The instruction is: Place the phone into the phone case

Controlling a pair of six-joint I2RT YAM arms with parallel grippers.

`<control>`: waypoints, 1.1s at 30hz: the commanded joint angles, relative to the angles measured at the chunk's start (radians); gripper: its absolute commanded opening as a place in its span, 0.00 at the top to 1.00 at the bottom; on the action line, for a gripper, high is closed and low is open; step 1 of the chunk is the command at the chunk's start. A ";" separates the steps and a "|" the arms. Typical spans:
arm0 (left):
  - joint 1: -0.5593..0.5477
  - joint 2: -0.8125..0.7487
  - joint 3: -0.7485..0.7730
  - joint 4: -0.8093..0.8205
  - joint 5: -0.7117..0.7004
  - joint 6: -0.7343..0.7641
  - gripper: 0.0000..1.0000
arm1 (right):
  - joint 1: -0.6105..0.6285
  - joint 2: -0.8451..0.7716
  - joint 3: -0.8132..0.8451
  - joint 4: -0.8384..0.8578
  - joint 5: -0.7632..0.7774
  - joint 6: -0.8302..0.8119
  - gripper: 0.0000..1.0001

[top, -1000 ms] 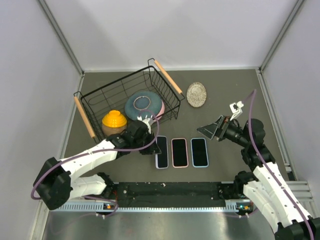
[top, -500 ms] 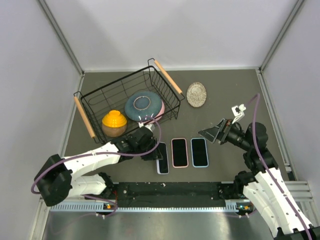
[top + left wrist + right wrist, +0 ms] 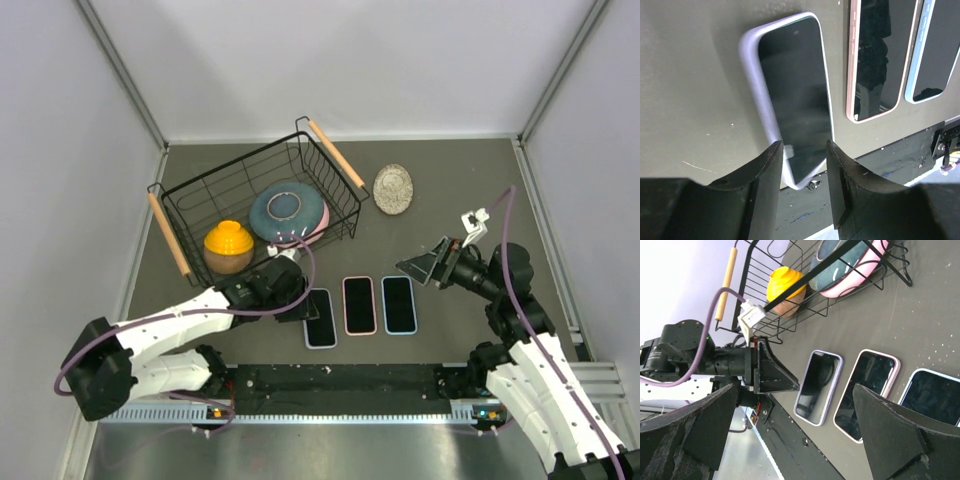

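Three phones lie side by side near the table's front edge. The left one sits in a lavender case (image 3: 320, 318), the middle one in a pink case (image 3: 359, 304), the right one in a light blue case (image 3: 398, 304). My left gripper (image 3: 302, 303) is open and empty, over the left part of the lavender-cased phone. In the left wrist view the phone (image 3: 792, 95) lies flat, its near end between my open fingers (image 3: 767, 170). My right gripper (image 3: 422, 266) is open and empty, raised to the right of the blue case. The right wrist view shows the lavender case (image 3: 818, 387) and the pink case (image 3: 867, 390).
A black wire basket (image 3: 345, 205) with wooden handles stands at the back left and holds a blue-green and pink dish (image 3: 288, 210). A yellow bowl (image 3: 228, 244) sits by it. A grey patterned plate (image 3: 393, 188) lies at the back. A black rail (image 3: 340, 380) runs along the near edge.
My left gripper has opened partway at the lavender-cased phone. That phone has slid slightly toward the near edge. My right gripper has hardly moved.
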 commanded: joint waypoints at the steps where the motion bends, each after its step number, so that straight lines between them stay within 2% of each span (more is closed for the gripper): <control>1: -0.004 -0.061 0.031 -0.041 -0.071 0.007 0.55 | 0.010 0.025 0.053 -0.025 0.018 -0.037 0.01; 4: -0.004 -0.108 0.038 -0.068 -0.097 0.010 0.55 | 0.010 0.035 0.075 -0.063 0.004 -0.049 0.01; 8: -0.004 -0.174 0.077 -0.127 -0.140 0.027 0.53 | 0.010 0.050 0.151 -0.216 -0.005 -0.090 0.01; 10: -0.004 -0.215 0.128 -0.151 -0.152 0.084 0.52 | 0.008 0.048 0.212 -0.301 0.007 -0.147 0.01; 13: -0.004 -0.281 0.206 -0.174 -0.172 0.183 0.44 | 0.010 0.032 0.301 -0.466 0.091 -0.207 0.01; 14: -0.004 -0.298 0.240 -0.174 -0.175 0.231 0.40 | 0.010 0.024 0.321 -0.500 0.111 -0.213 0.01; 15: -0.004 -0.332 0.255 -0.174 -0.178 0.251 0.30 | 0.010 0.009 0.338 -0.535 0.139 -0.219 0.01; 17: -0.004 -0.364 0.297 -0.173 -0.181 0.300 0.20 | 0.010 -0.011 0.385 -0.559 0.156 -0.224 0.01; 18: -0.004 -0.392 0.307 -0.171 -0.181 0.312 0.02 | 0.010 -0.031 0.399 -0.574 0.159 -0.224 0.01; 24: -0.004 -0.513 0.344 -0.139 -0.173 0.369 0.01 | 0.010 -0.119 0.454 -0.576 0.190 -0.222 0.01; 33: -0.004 -0.662 0.278 -0.039 -0.203 0.394 0.01 | 0.008 -0.220 0.428 -0.540 0.253 -0.219 0.01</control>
